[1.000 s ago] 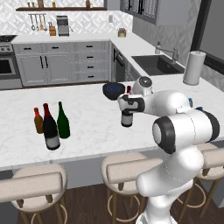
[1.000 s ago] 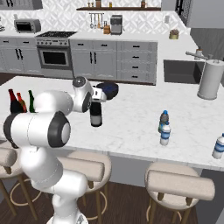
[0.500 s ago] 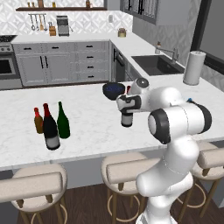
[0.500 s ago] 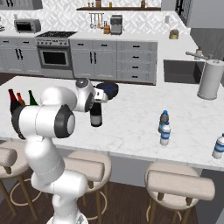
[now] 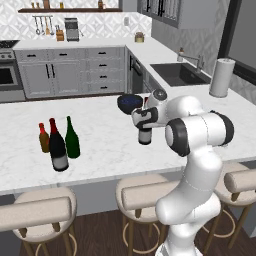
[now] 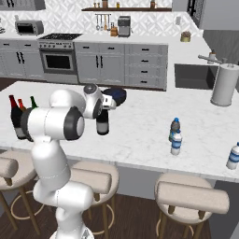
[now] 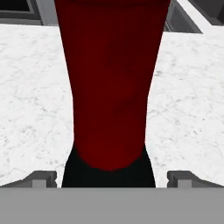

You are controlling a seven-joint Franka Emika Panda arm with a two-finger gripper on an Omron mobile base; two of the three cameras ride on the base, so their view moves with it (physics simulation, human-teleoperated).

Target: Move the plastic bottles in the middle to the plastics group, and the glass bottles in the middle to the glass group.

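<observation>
A near-black wine bottle [image 5: 145, 136] with a red foil top stands mid-counter beside a dark bowl [image 5: 130, 102]. My gripper [image 5: 145, 118] is at its neck, open. In the hand view the red neck [image 7: 112, 87] rises between my gripper's [image 7: 112, 177] two fingertips, with gaps on both sides. The same bottle [image 6: 102, 125] and gripper [image 6: 105, 102] appear in the right base view. At the counter's left stand the amber bottle [image 5: 44, 138], the green bottle [image 5: 72, 140] and another wine bottle [image 5: 58, 148]. A blue-capped greyish bottle [image 6: 175, 125] has a clear one [image 6: 176, 144] just in front.
Another blue-capped bottle [image 6: 232, 156] stands at the counter's far right edge. A paper towel roll [image 5: 221, 77] and the sink [image 5: 180, 74] lie behind. Stools [image 5: 145, 195] line the counter's near side. Open marble lies between the bottle groups.
The arm's elbow has swung upright and closer to the base. The hand stays at the wine bottle's neck and the jaws stay open.
</observation>
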